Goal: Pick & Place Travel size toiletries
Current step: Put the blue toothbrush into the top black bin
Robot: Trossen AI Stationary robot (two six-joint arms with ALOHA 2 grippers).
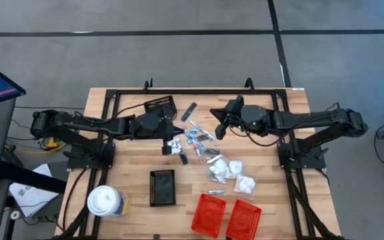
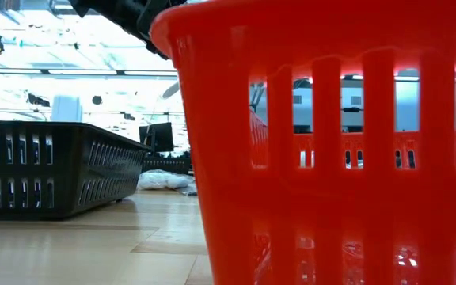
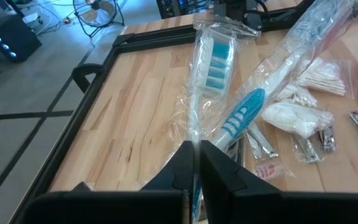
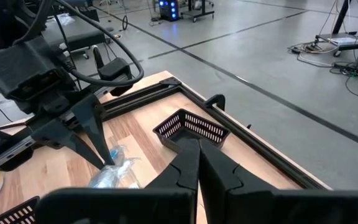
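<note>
Left wrist view shows my left gripper (image 3: 196,163) pinched together on the clear wrapper of a toothbrush packet (image 3: 211,62), a white-and-blue brush sealed in crinkly film, with a second wrapped toothbrush (image 3: 253,109) lying across it. I cannot tell whether my fingers have caught only the first wrapper or the edge of both. In the high view the left gripper (image 1: 167,135) sits over the middle of the table (image 1: 132,163), at the left edge of the scatter of toiletries (image 1: 209,157): silvery bits and dark sticks in the centre, white packets (image 1: 235,175) to the right and nearer. My right gripper (image 1: 223,127) hangs closed and empty to the right of that pile, toward the far side.

As I judge it, the step is letting go of this packet, already held up, over the pile. The black basket (image 1: 163,187) lies nearer and slightly left; the two red baskets (image 1: 227,217) sit at the near edge, and another black basket (image 1: 160,105) stands tilted at the far side. To do it well I should keep still and open slowly, watching whether the second brush comes along, since slippery film can slide out of a thin pinch. I should keep the long packet level and release it only over the pile.
</note>
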